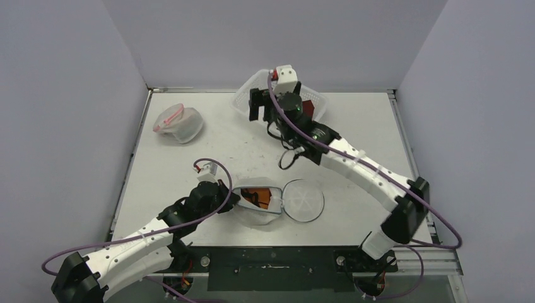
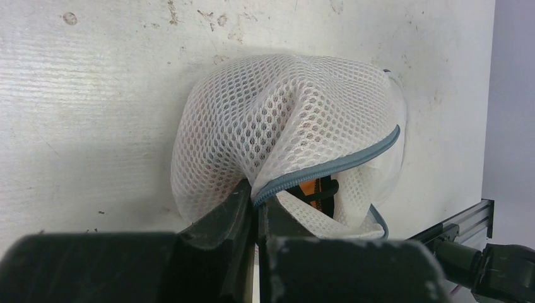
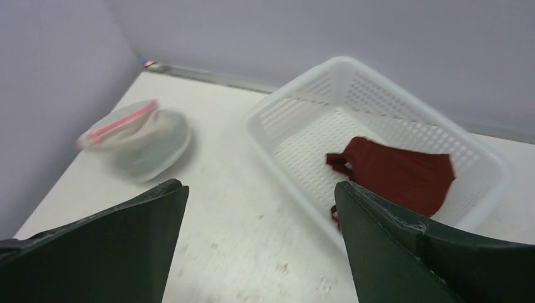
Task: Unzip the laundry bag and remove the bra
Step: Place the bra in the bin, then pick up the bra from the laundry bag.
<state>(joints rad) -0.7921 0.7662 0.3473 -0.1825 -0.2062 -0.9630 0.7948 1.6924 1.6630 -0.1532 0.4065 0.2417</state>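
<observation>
While I watch the near edge of the table (image 1: 353, 142), the left end effector (image 2: 255, 214) sits clenched on the grey zipper hem of the laundry bag (image 2: 277, 126), and its dark fingers (image 2: 221, 221) block my wrist view of the bag's lower part. The white mesh bag lies just ahead of the arm bases, unzipped, with orange fabric (image 1: 258, 197) and a black strap showing in the mouth. Its round flap (image 1: 304, 200) lies folded out flat to the right, touching the bag. Farther back on the left, well apart, rests a second mesh bag (image 1: 178, 123) with a pink zipper, closed. At the far edge stands the white basket (image 3: 378, 82), and the dark red bra (image 3: 394, 173) lies inside it on the floor of the basket. The right end effector (image 3: 260, 189) hangs released above the basket's near left corner, holding nothing; from overhead, that arm's wrist covers much of the basket.
</observation>
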